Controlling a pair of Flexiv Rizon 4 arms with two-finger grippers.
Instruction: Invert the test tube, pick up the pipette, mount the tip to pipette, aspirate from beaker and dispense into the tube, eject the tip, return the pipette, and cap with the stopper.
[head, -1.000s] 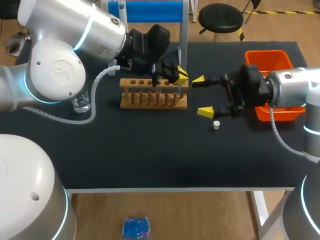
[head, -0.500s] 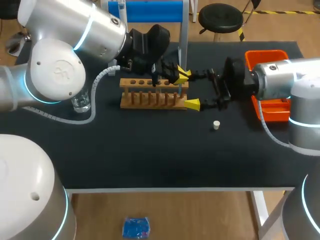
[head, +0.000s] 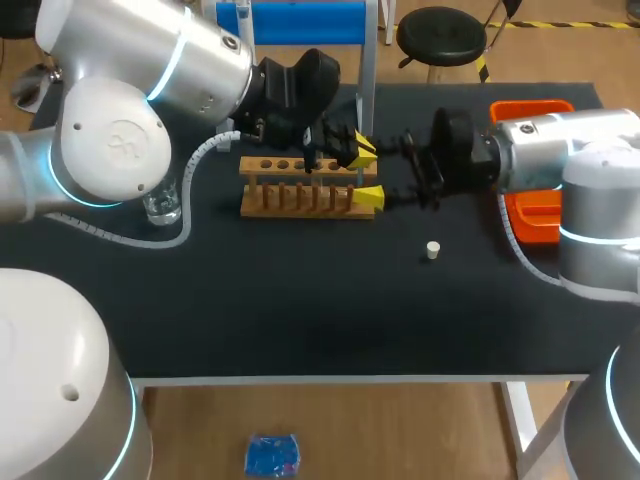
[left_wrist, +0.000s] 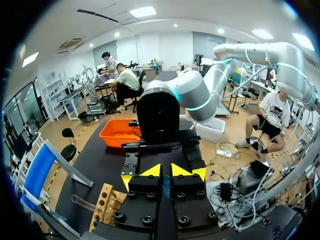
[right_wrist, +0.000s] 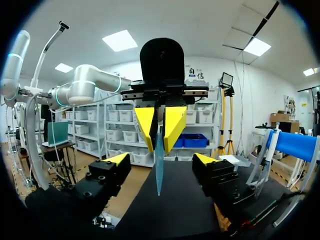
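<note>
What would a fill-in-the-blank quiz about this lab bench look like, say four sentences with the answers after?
The left gripper is shut on the ____. The right gripper has its fingers ____, one on each side of that thing without touching it. The small white stopper lies loose on the ____. The plastic bin is ____ in colour.
Missing words: pipette tip; open; table; orange.
</note>
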